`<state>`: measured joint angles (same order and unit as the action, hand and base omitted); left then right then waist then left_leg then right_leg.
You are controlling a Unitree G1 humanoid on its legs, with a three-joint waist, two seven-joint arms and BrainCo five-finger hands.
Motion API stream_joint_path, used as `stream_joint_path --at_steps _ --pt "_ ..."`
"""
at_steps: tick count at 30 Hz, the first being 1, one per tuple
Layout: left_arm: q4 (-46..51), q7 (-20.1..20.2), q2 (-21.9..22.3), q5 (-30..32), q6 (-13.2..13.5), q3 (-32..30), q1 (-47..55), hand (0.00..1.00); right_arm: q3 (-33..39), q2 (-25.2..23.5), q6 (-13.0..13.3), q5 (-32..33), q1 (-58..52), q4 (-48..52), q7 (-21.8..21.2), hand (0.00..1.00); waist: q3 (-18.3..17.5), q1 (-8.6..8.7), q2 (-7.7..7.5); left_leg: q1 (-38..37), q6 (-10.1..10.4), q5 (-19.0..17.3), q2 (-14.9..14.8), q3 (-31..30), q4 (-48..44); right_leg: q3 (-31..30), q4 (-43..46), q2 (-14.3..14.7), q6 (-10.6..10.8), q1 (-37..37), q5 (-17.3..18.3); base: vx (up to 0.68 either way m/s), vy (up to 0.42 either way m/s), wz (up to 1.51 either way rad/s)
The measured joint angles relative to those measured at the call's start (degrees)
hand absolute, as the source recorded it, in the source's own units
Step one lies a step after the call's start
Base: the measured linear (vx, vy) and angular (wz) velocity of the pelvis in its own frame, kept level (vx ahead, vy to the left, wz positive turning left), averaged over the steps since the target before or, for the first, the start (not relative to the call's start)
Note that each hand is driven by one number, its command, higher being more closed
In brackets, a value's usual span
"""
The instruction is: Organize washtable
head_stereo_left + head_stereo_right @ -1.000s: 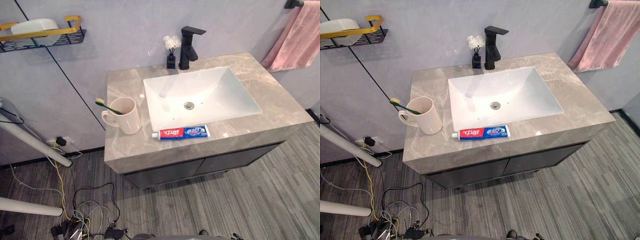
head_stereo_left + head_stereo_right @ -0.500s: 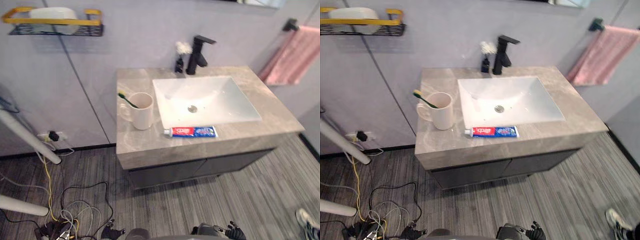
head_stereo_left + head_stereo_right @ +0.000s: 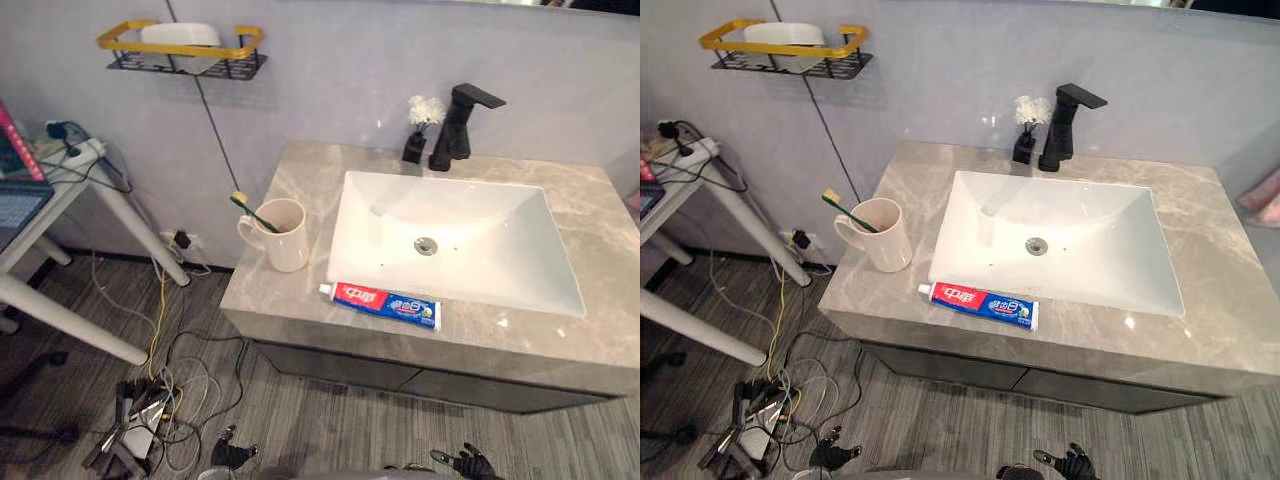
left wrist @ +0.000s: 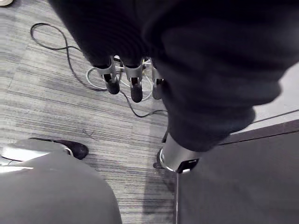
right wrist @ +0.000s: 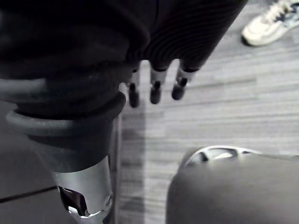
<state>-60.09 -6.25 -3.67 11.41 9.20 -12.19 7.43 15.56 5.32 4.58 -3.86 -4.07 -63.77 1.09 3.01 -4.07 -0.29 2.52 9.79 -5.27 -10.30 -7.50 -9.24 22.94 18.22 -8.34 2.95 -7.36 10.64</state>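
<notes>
A grey stone table (image 3: pixel 290 300) holds a white sink (image 3: pixel 470 230). Left of the sink stands a cream cup (image 3: pixel 285 238) with a green toothbrush (image 3: pixel 250 210) leaning in it. In front of the sink, a red and blue toothpaste tube (image 3: pixel 380 303) lies flat. Behind the sink stands a black faucet (image 3: pixel 460 125). The tidying looks not yet begun. A likely first move is reaching for the tube, which calls for raising an arm over the table's edge. The head views show the whole table. The wrist views show instead the left robot hand (image 4: pixel 135 86) and right robot hand (image 5: pixel 156 88) hanging over the floor, fingers loosely straight and holding nothing. The right wrist view also catches a person's white shoe (image 5: pixel 271 23).
</notes>
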Motion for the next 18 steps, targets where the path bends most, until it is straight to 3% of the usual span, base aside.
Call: stream_joint_path --at_steps 3,5,11,14,15,18 --pt "0.00 0.03 0.06 -1.48 0.02 -0.13 0.16 0.00 -1.29 -0.34 0.07 1.21 1.09 0.43 0.09 0.00 0.11 0.07 0.25 2.25 0.22 0.35 0.76 0.96 0.63 3.05 -2.35 -0.67 -0.29 0.56 -0.56 -0.07 0.009 0.48" --pt "0.10 0.02 0.20 -2.32 0.04 -0.66 0.24 0.00 -3.15 -0.77 0.10 1.51 1.22 0.85 0.08 0.00 -0.04 -0.31 0.67 2.86 -0.96 1.13 1.58 0.98 2.29 4.56 -4.88 -0.83 0.58 1.19 -2.77 -0.10 0.095 0.48" --pt "0.11 -0.04 0.35 -4.38 -0.06 -2.35 0.47 0.00 -4.90 -3.28 0.34 1.51 1.35 3.04 -0.01 0.00 0.47 -0.21 -0.04 2.94 -3.07 1.44 3.58 1.83 3.36 5.89 -9.51 -2.41 2.25 3.53 -6.90 -0.14 0.114 0.19" --pt "0.27 -0.02 1.36 -6.56 -0.25 -7.57 0.46 0.00 -4.92 -4.11 0.31 1.50 0.62 4.04 -0.21 0.00 0.25 -0.25 0.28 2.60 -4.35 1.50 4.68 2.76 4.48 5.68 -12.47 -2.96 3.01 4.86 -8.76 -0.17 0.070 -0.04" --pt "0.31 -0.07 1.73 -7.55 -0.72 -9.85 0.47 0.00 -4.89 -4.07 0.25 1.51 0.13 4.61 -0.26 0.00 -0.47 -0.14 1.03 2.55 -4.38 1.51 4.81 3.16 5.39 5.95 -14.17 -2.86 3.05 5.28 -9.42 -0.14 0.030 0.06" --pt "4.36 -0.46 0.58 -14.09 -1.80 -15.41 -0.12 0.00 -4.76 -3.56 -0.07 1.46 -1.01 4.68 -0.84 0.00 -1.53 -0.07 1.34 1.56 -4.37 1.51 5.30 3.06 7.57 6.94 -16.84 -2.61 3.27 7.07 -9.90 -0.05 0.019 0.19"
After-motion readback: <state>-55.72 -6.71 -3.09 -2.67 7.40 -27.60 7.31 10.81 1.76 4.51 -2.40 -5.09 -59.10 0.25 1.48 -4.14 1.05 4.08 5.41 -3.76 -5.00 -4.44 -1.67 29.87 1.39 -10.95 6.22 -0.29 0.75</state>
